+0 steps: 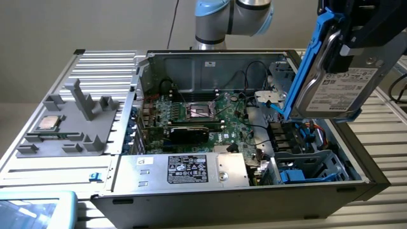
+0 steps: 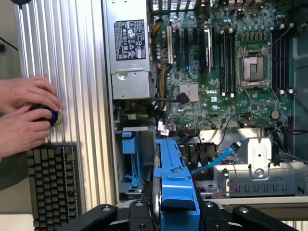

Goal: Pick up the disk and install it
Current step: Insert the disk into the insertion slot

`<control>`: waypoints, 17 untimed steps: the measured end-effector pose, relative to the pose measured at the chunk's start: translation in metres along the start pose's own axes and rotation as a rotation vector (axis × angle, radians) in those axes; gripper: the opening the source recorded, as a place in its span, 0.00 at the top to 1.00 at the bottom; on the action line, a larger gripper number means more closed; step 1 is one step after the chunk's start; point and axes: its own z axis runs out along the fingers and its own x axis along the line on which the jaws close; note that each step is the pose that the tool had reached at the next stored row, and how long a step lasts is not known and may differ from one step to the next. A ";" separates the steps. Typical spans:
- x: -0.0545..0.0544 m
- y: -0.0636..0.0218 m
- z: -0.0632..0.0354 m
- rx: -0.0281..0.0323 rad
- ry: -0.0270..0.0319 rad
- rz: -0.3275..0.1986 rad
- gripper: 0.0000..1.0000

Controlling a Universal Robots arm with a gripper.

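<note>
In the exterior view, the one end effector is clamped on the single disk. It holds the disk upright above the open computer case, over the drive cage at the exterior view's right, likely so the disk can enter edge-first. One CPU chip sits on a grey fixture, well apart.

In the wrist view, the blue frame stands edge-on between two fingers. A person's two hands rest beside one keyboard on the tabletop.

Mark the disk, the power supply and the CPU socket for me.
disk point(image 1: 343, 93): exterior view, on its white label.
power supply point(image 1: 186, 168): exterior view, on its black label.
CPU socket point(image 2: 253, 67): wrist view, on the middle of the socket.
</note>
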 end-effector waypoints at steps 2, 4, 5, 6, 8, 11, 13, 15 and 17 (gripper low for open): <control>0.005 -0.0003 0.0012 0.0000 0.0001 0.002 0.63; 0.007 -0.0003 0.0028 -0.0001 0.0004 0.004 0.63; 0.008 -0.0003 0.0039 -0.0001 0.0011 0.006 0.63; 0.008 -0.0003 0.0047 -0.0001 0.0027 0.007 0.63; 0.008 -0.0001 0.0071 0.0001 0.0064 0.010 0.63; 0.009 0.0001 0.0116 0.0003 0.0102 0.013 0.63; 0.011 0.0002 0.0150 0.0003 0.0104 0.015 0.63; 0.015 0.0002 0.0182 0.0003 0.0107 0.016 0.63; 0.019 0.0000 0.0209 0.0002 0.0107 0.017 0.63</control>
